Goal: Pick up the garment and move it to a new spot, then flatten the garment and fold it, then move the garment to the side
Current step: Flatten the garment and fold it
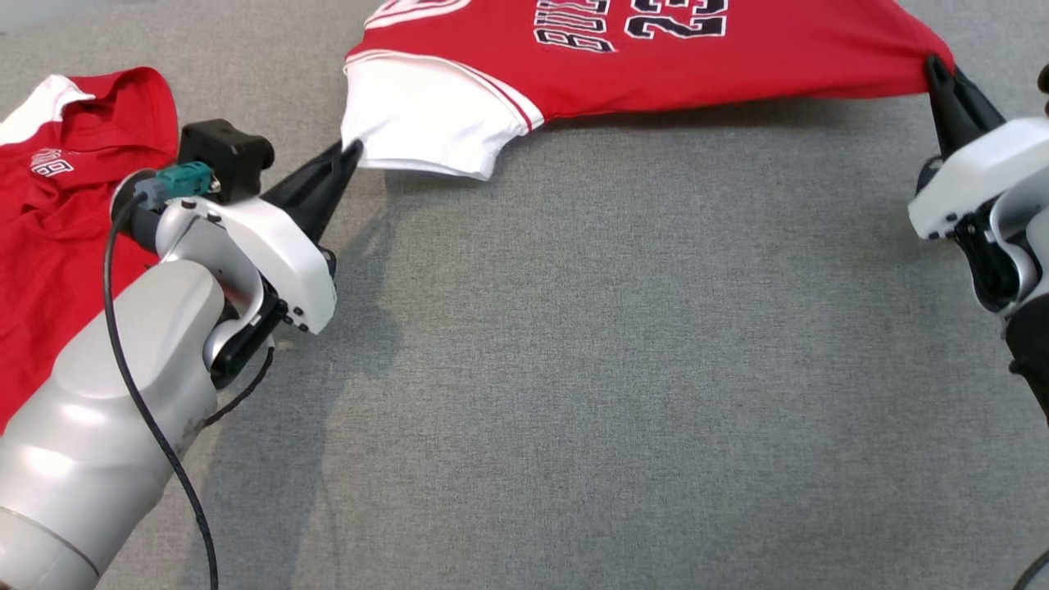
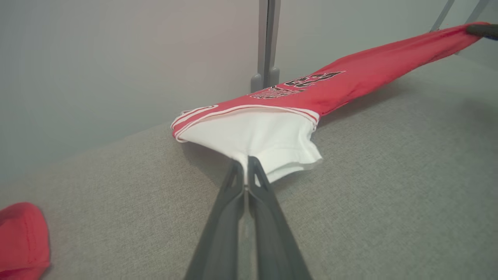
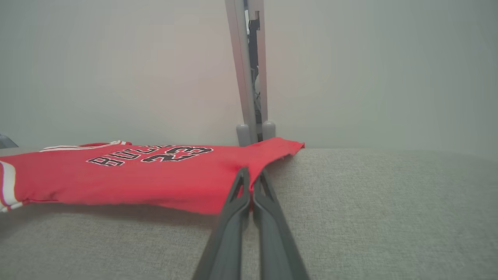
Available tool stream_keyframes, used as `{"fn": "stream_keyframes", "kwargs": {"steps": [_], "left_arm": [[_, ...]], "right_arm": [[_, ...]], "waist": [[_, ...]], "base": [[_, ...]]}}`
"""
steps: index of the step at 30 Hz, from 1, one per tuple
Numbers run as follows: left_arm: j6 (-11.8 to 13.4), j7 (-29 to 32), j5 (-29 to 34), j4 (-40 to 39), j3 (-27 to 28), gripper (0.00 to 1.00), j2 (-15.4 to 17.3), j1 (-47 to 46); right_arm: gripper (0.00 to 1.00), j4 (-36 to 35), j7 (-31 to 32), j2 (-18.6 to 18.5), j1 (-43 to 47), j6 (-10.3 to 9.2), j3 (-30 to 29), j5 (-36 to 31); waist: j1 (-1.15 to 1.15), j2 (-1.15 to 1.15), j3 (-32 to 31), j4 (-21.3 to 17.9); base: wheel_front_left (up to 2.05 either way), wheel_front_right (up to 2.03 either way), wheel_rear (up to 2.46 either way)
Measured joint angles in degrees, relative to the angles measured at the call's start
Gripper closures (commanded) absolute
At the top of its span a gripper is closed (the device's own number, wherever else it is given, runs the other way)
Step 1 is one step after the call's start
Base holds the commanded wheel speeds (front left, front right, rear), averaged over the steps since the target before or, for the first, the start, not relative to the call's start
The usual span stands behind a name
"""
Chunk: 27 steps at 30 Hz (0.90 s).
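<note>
Your grey fabric surface (image 1: 574, 369) runs back to a pale wall (image 3: 116, 58). The jersey (image 1: 656, 57) hangs stretched between both grippers, its near edge raised off the surface. Your left gripper (image 1: 351, 154) is pinched tight on the white sleeve (image 1: 426, 123). Your right gripper (image 1: 937, 70) is clamped on the jersey's red corner. A second shirt (image 1: 65, 205) lies at your far left.

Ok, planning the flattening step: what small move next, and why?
Probably lower both together, keeping tension: the left gripper pinches the white sleeve, the right gripper the hem corner, and the jersey hangs taut, near edge off the grey surface.
</note>
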Motion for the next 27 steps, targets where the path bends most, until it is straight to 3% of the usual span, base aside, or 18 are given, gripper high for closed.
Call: {"fn": "stream_keyframes", "kwargs": {"steps": [10,19,27], "left_arm": [[0.0,1.35,-0.21,-3.81,-6.35,1.0,1.97,2.87],[0.0,9.89,-4.66,-14.28,-13.36,1.0,7.73,6.82],[0.0,17.04,-9.05,-24.76,-16.03,1.0,13.01,9.77]], "right_arm": [[1.0,5.97,0.19,-1.92,5.02,0.0,4.64,0.37],[1.0,4.71,2.35,-4.1,9.84,0.01,9.07,3.45],[1.0,2.4,4.6,-6.24,12.77,0.01,12.96,5.68]], "waist": [[0.0,0.0,-4.82,0.49],[0.0,0.0,-8.61,0.09],[0.0,0.0,-10.8,-0.69]], "base": [[0.0,0.0,0.0],[0.0,0.0,0.0],[0.0,0.0,0.0]]}}
